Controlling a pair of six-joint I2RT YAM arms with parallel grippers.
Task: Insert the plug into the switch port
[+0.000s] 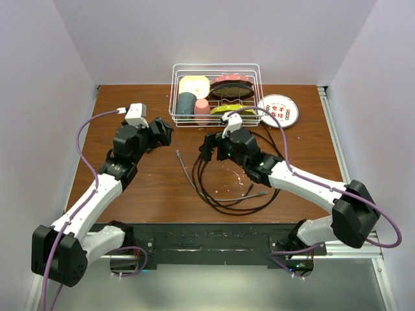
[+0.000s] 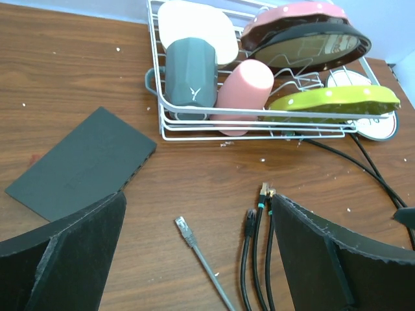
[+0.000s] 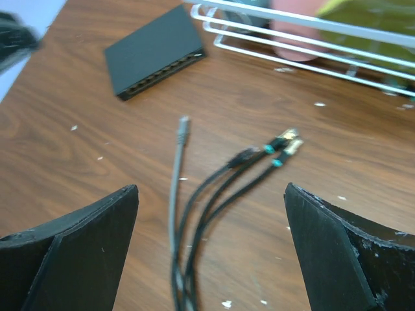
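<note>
Two open grippers over a wooden table (image 2: 78, 78). My left gripper (image 2: 198, 201) and my right gripper (image 3: 211, 188) both have their fingers spread wide and hold nothing.

The plug (image 2: 184, 227) is a small, clear plastic connector on the end of a thin grey cable (image 2: 207, 265). It lies loose on the table in front of a white wire rack (image 2: 279, 126). It sits between the switch (image 2: 81, 162) and the ends of three black cables (image 2: 256, 259), apart from both.

The switch is a flat, matte black box lying flat on the table to the left of the rack. The right wrist view shows a row of small ports along one long edge, and that edge faces the cables.

I judge the plug to be very light, hard and a little slick, with a thin latch tab that could snap. The cable behind it looks limp, so holding the cable would leave the plug drooping. I would pinch the plug body by its sides, near the cable end, leaving the nose free.

The switch looks light enough to slide when pushed, so I would brace it with my other gripper.
</note>
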